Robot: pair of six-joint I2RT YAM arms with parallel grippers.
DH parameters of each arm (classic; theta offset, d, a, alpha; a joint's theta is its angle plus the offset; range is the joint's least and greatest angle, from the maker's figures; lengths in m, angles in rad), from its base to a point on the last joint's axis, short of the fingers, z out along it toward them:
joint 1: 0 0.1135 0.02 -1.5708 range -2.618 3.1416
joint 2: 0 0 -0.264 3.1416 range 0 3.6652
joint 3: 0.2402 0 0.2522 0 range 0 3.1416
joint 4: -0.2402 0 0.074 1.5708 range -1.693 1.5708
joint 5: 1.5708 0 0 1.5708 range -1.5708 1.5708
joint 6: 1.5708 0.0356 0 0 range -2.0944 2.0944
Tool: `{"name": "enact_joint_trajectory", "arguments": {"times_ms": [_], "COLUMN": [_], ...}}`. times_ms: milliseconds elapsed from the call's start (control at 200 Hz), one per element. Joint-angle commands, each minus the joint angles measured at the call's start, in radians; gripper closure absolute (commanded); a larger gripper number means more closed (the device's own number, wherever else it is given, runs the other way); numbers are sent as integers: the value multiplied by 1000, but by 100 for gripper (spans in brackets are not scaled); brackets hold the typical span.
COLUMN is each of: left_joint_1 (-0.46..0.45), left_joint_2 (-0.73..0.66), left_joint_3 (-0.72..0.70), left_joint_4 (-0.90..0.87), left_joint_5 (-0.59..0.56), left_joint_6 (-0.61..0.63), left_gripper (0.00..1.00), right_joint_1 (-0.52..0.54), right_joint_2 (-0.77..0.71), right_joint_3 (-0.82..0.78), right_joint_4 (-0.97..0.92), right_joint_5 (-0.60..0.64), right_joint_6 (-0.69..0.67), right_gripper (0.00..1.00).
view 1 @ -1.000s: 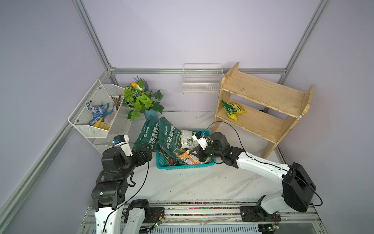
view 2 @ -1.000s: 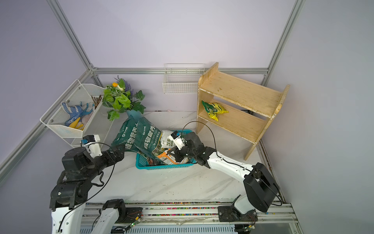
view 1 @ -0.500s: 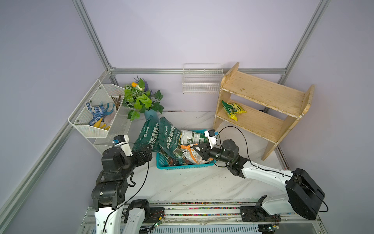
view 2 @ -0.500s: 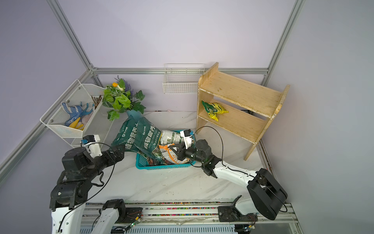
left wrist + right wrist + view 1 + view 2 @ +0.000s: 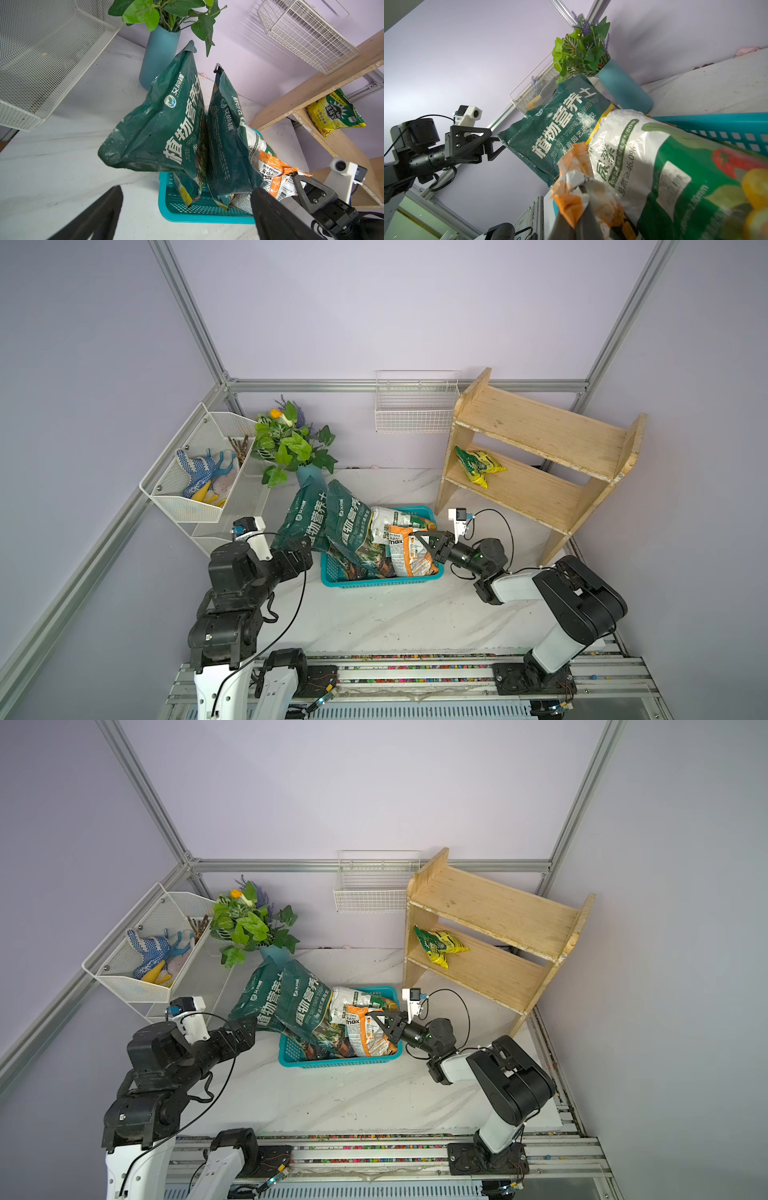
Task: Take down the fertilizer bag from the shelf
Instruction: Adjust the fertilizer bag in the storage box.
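Note:
The shelf [image 5: 540,431] [image 5: 490,907] [image 5: 324,83], a bare wooden two-tier rack, stands at the back right. A yellow-and-green fertilizer bag [image 5: 478,464] [image 5: 440,944] [image 5: 334,112] lies on its lower tier. My right gripper [image 5: 415,536] [image 5: 371,1014] [image 5: 583,187] is away from the shelf, at the teal basket [image 5: 374,583] [image 5: 332,1063]. It is shut on the top edge of an orange-and-white bag [image 5: 409,556] [image 5: 571,199]. My left gripper [image 5: 305,549] [image 5: 187,190] is open beside the basket's left end, close to a dark green bag [image 5: 307,522].
The basket also holds a second dark green bag [image 5: 349,522] and a white-and-green bag [image 5: 395,518]. Behind it is a plant in a blue vase [image 5: 291,443]. A white mesh rack [image 5: 178,506] with gloves is at the left, and a white wire basket [image 5: 415,406] hangs on the back wall.
My right arm has drawn back to the right, pulling the orange bag's top toward the basket's right end. The left arm has not moved.

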Motion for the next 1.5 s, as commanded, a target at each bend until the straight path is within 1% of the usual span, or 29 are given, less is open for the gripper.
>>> {"name": "enact_joint_trajectory", "arguments": {"times_ms": [0, 90, 185, 245, 395, 500, 625, 795, 885, 940, 975, 1000, 1100, 1160, 1230, 1270, 1300, 1315, 1350, 1495], "left_joint_1": [8, 7, 7, 6, 7, 7, 7, 7, 7, 6, 7, 7, 7, 7, 7, 7, 7, 7, 7, 7], "left_joint_2": [-5, -5, -5, -5, -5, -5, -5, -5, -5, -5, -5, -5, -5, -5, -5, -5, -5, -5, -5, -5], "left_joint_3": [-45, -45, -46, -46, -46, -46, -47, -46, -47, -47, -46, -47, -47, -47, -47, -47, -47, -47, -47, -46], "left_joint_4": [22, 22, 22, 21, 22, 22, 22, 22, 21, 21, 21, 21, 22, 21, 21, 22, 22, 21, 22, 21], "left_joint_5": [9, 9, 10, 9, 9, 9, 10, 10, 10, 10, 9, 10, 10, 11, 10, 11, 10, 11, 11, 11], "left_joint_6": [-6, -6, -6, -6, -6, -6, -6, -6, -6, -6, -6, -6, -6, -6, -6, -6, -6, -6, -6, -6], "left_gripper": [0, 0, 0, 0, 0, 0, 0, 0, 0, 0, 0, 0, 0, 0, 0, 0, 0, 0, 0, 0], "right_joint_1": [-7, -2, -1, -2, 8, 12, 25, 114, 128, 128, 128, 129, 129, 130, 133, 133, 131, 132, 132, 132], "right_joint_2": [-24, -73, -124, -175, -215, -238, -237, -202, -181, -182, -190, -199, -272, -334, -414, -456, -486, -496, -522, -570], "right_joint_3": [34, 55, 45, 43, 55, 46, 52, 75, 80, 80, 84, 88, 120, 153, 210, 252, 288, 307, 354, 543], "right_joint_4": [16, -166, -297, -377, -533, -573, -594, -651, -638, -628, -633, -641, -710, -778, -879, -949, -1006, -1031, -1118, -1388], "right_joint_5": [-5, 26, 93, 145, 215, 265, 268, 324, 312, 314, 319, 324, 366, 391, 432, 467, 499, 522, 572, 884], "right_joint_6": [-62, -187, -289, -335, -431, -469, -503, -605, -602, -591, -590, -591, -589, -596, -612, -620, -626, -629, -637, -663], "right_gripper": [100, 100, 100, 100, 100, 100, 100, 100, 100, 98, 95, 90, 60, 47, 39, 36, 36, 31, 28, 20]}}
